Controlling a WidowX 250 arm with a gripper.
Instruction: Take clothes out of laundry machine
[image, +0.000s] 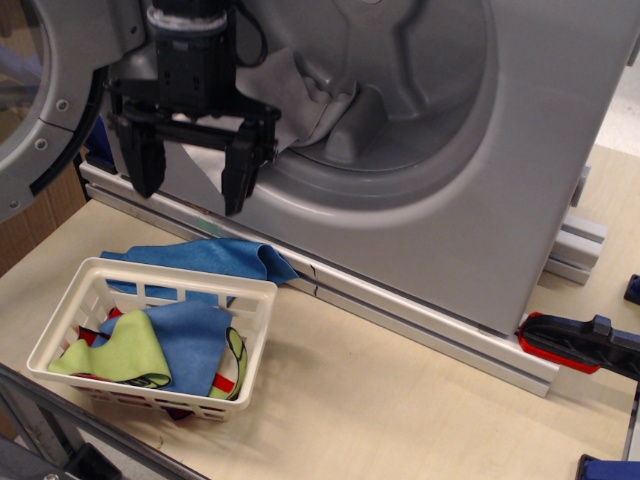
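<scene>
The laundry machine (480, 200) fills most of the view, a silver-grey front with a big round ribbed drum (400, 80) set back into it, and I take everything else from that drum. To the drum's left, the round glass door (35, 100) stands swung open. Below the drum and to its left, on the pale table (400, 400), sits a white slatted basket (150, 340) holding blue cloths (190, 335) and a lime-green cloth (115, 355); another blue cloth (210, 258) lies on the table behind the basket. To the lower right of the drum, at the machine's foot, lies a red and black clamp (575, 345).

The clothes (290, 95), a limp pale grey-white cloth, lie at the drum's left lip, bunched against a rib, with a pale corner hanging out over the rim behind my fingers.

My gripper (190, 165) hangs in front of the drum's lower left edge, its two black fingers spread wide apart and pointing down, holding nothing.

I judge that I am at the reaching step: the cloth is not yet grasped and is mostly inside the drum. The next move calls for me to go in toward the hanging corner or the bunched fold, get the fingers either side of the fabric, pinch enough of this thin stuff that it will not slip, and then draw it clear of the lip toward the basket.
</scene>
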